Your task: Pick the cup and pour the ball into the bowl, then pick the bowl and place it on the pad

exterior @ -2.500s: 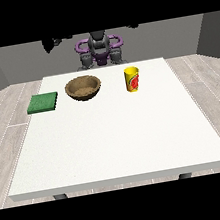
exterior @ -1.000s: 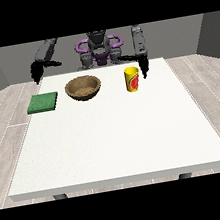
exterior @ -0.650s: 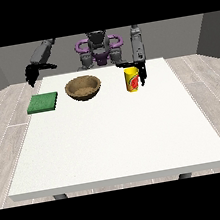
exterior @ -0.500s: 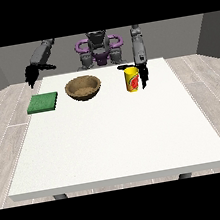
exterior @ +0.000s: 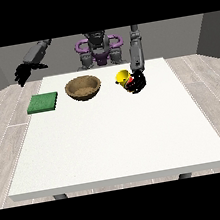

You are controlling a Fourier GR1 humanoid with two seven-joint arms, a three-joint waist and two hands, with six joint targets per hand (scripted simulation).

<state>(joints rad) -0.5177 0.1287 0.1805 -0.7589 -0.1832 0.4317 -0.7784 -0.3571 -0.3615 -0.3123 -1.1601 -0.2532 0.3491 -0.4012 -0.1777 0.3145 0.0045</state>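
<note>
step: the hand at the view's right (exterior: 138,81) is on the yellow cup (exterior: 123,78), fingers wrapped round its side, so this looks like the grab before the pour

cup: near the table's (exterior: 117,141) far edge, right of the wooden bowl (exterior: 83,87), looks tipped toward the bowl; can't see the ball

other hand: the hand at the view's left (exterior: 23,73) hangs off past the table, holds nothing, fingers look open

pad: green pad (exterior: 43,102) left of the bowl, apart from it

tip: probably best to carry the cup right over the bowl's middle before tipping further, and go slow so the ball lands inside
</note>
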